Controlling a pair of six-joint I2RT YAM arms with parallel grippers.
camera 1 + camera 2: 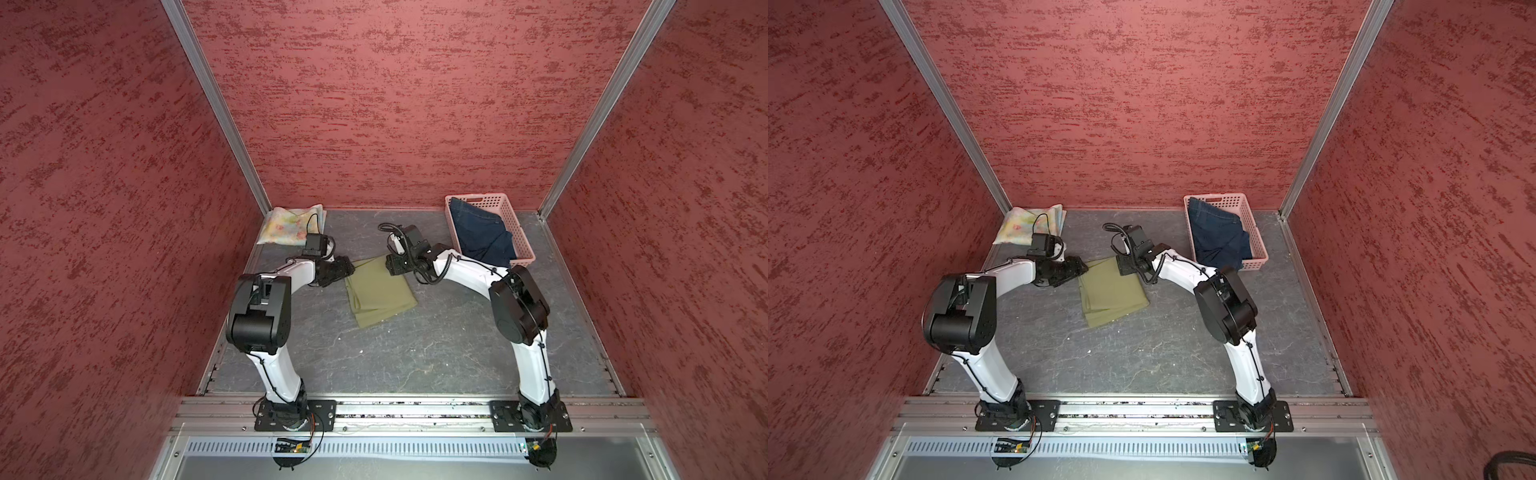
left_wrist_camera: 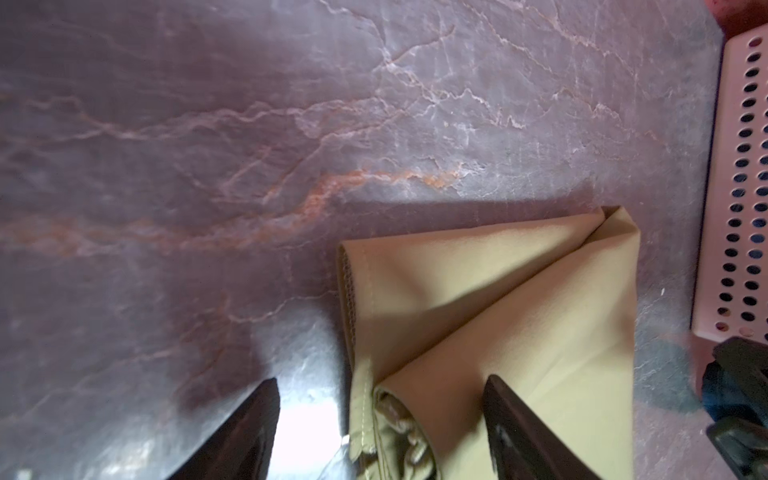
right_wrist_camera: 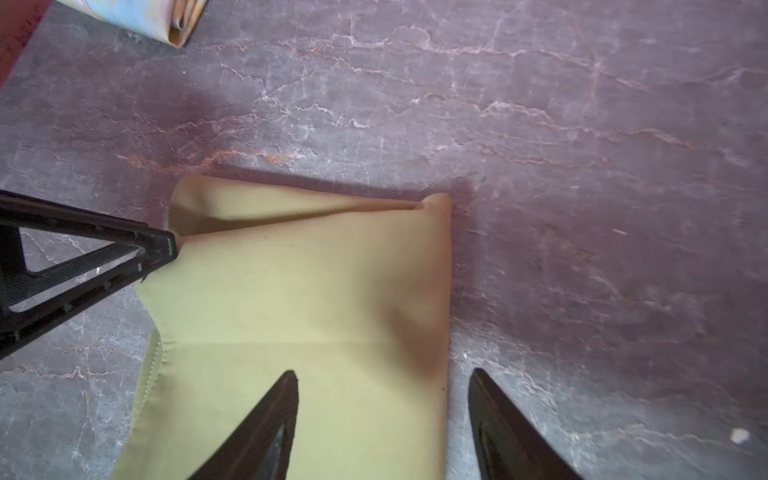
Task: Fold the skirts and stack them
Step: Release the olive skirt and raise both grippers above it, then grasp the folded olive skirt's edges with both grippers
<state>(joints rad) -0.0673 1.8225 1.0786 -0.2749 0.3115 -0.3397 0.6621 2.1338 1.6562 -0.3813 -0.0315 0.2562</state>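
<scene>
Left tool [image 2: 382,380] is low over the worktop [image 1: 415,353] with its jaws spread. In the left wrist view one finger is over the olive-green skirt [image 2: 498,299] and the other over bare worktop, with the cloth's stitched edge between them and nothing pinched. In the right wrist view one of its fingertips [image 3: 160,249] touches the side edge of the same cloth.

Right tool [image 3: 383,371] faces it from the opposite side, also spread apart. One finger is above the cloth and the other above the worktop just past the skirt's folded edge; it grips nothing.

In both top views the two tools meet at the far end of the olive-green skirt [image 1: 380,291], the left tool [image 1: 347,270] at its far left corner and the right tool [image 1: 392,266] at its far right corner. The skirt lies folded into a rough rectangle near the middle of the worktop, its layers showing along the near edge.

The floral skirt [image 1: 286,226] sits folded in the far left corner against the wall, well apart from the olive one. The denim skirt [image 1: 478,235] lies crumpled in the pink basket [image 1: 515,224] at the far right, part of it hanging over the basket's near rim. Red textured walls [image 1: 395,104] close in the worktop on three sides.
</scene>
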